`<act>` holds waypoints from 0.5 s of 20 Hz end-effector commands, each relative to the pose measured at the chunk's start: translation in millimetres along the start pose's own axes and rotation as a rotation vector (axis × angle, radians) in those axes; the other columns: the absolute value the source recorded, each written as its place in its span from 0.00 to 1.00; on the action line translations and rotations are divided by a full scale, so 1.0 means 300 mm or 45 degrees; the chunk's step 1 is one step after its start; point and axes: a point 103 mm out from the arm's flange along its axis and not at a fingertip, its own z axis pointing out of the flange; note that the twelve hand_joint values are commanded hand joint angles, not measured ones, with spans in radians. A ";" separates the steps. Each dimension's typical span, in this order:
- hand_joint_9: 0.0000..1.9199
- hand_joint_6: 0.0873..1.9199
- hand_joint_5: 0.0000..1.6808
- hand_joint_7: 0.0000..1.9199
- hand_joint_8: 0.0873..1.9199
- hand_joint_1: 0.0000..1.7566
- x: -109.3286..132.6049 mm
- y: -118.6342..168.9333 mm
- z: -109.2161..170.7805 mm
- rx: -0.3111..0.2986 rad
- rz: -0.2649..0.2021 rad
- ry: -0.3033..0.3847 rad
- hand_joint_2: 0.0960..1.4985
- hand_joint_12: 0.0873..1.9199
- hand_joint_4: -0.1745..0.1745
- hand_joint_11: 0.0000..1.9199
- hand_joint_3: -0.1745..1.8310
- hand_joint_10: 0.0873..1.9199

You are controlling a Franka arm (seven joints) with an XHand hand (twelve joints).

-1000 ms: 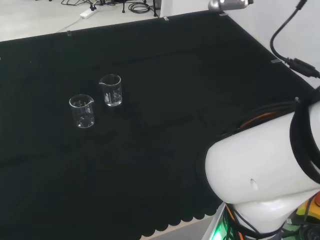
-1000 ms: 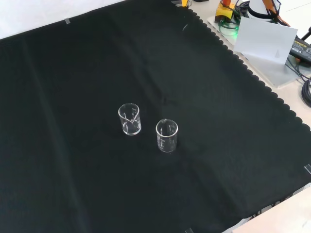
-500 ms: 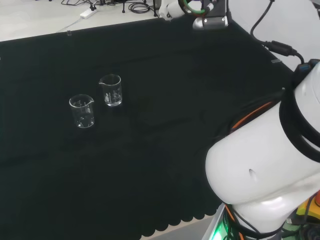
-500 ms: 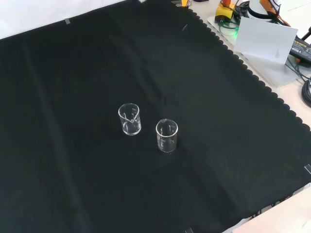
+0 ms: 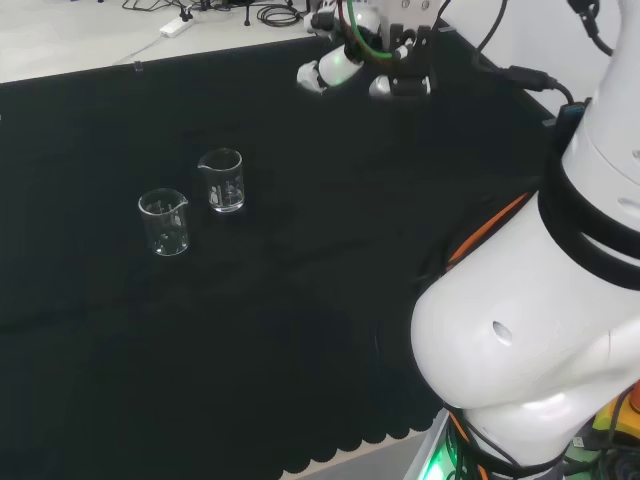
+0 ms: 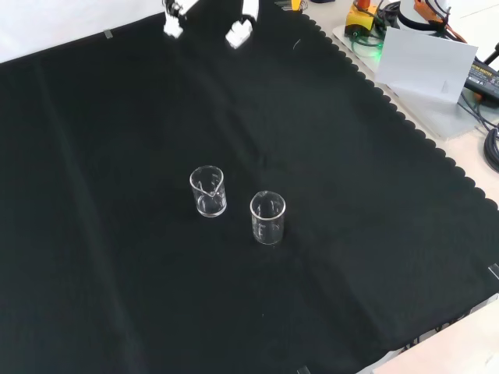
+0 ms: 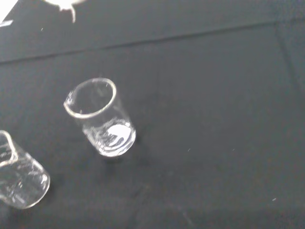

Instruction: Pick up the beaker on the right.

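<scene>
Two clear glass beakers stand upright and near each other, not touching, on the black cloth [image 5: 300, 330]. In the head view, the right-hand beaker [image 5: 222, 181] sits slightly farther back than the left-hand beaker [image 5: 164, 222]; in the front view the same pair appear as the left-hand beaker and the right-hand beaker, in that order. Both look empty.

The hand [image 5: 345, 62] hangs well apart from the beakers, toward the far edge of the cloth, and holds nothing. Its fingers [image 6: 240, 29] appear spread and fairly straight, though little of the hand is visible, so how far it is open is uncertain.

Handling notes, as judgement: the target is small, light, rigid and smooth-walled, so likely slippery and breakable if dropped or knocked over. Take hold around the mid-wall, fingers on one side and thumb opposite, clear of the pouring lip. Approach from the side away from the neighbouring beaker to avoid tipping it.
</scene>
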 end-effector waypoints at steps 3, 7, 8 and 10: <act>0.13 0.00 0.15 0.07 0.26 0.42 0.044 0.116 0.200 0.096 -0.127 0.153 0.38 0.58 0.36 0.00 0.41 0.31; 0.13 0.00 0.15 0.07 0.26 0.41 0.065 0.153 0.278 0.119 -0.166 0.195 0.36 0.58 0.36 0.00 0.41 0.31; 0.14 0.00 0.15 0.07 0.26 0.41 0.073 0.162 0.295 0.128 -0.174 0.196 0.36 0.58 0.36 0.00 0.41 0.31; 0.14 0.00 0.14 0.07 0.26 0.41 0.083 0.179 0.326 0.137 -0.192 0.201 0.35 0.58 0.36 0.00 0.41 0.31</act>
